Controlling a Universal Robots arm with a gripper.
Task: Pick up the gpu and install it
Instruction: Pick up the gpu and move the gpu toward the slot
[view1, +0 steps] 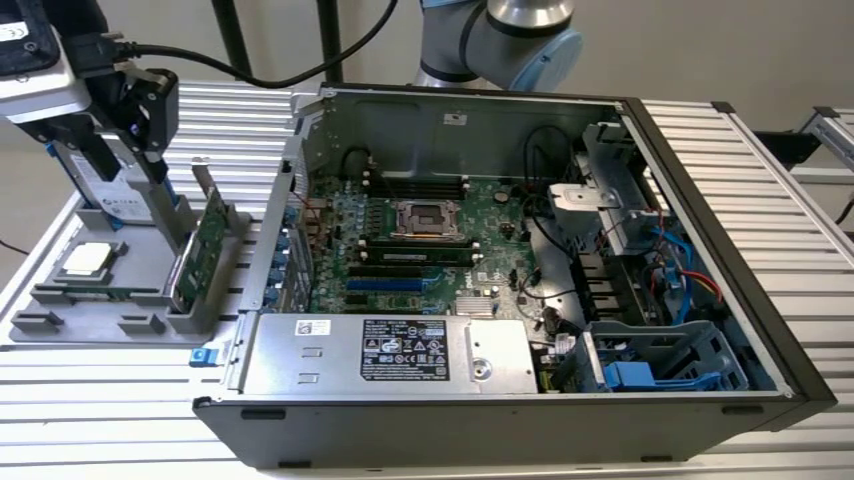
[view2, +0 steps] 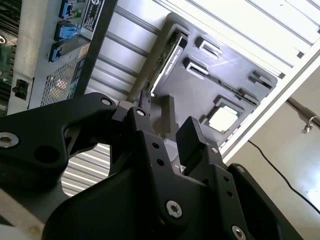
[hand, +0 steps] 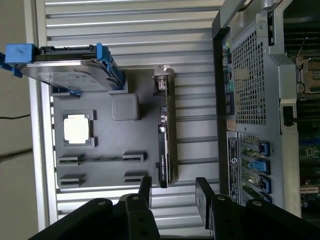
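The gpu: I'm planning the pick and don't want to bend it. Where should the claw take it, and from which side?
Probably from above, by its upper long edge. The gpu stands on edge in the grey holder, thin edge up, so the open claw can close across its two flat faces, away from the silver bracket. The computer case crowds one side.
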